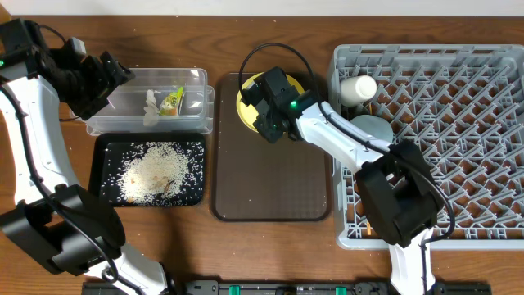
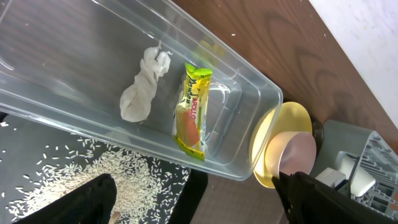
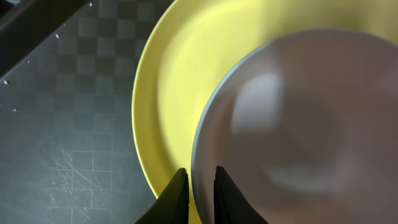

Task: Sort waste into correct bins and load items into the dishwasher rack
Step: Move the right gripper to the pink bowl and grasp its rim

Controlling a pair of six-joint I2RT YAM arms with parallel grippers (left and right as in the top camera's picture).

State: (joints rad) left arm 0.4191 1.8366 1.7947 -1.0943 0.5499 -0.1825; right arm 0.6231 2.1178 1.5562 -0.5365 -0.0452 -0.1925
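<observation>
My right gripper (image 3: 200, 180) is closing on the rim of the pink bowl (image 3: 298, 124), one finger inside and one outside. The bowl sits on the yellow plate (image 3: 174, 74), which lies at the back of the brown serving tray (image 1: 270, 180). In the overhead view the right gripper (image 1: 274, 102) hides most of the bowl. My left gripper (image 2: 199, 205) hangs open and empty over the clear tub (image 1: 205, 98). The tub holds the white tissue (image 2: 142, 87) and the green-and-yellow wrapper (image 2: 193, 112). Rice scraps (image 1: 155, 172) lie in the black tray (image 1: 102, 172).
The grey dishwasher rack (image 1: 426, 53) fills the right side, with a white cup (image 1: 358, 88) and a light blue bowl (image 1: 368, 127) in its left part. The right arm reaches from the rack's front edge over to the serving tray.
</observation>
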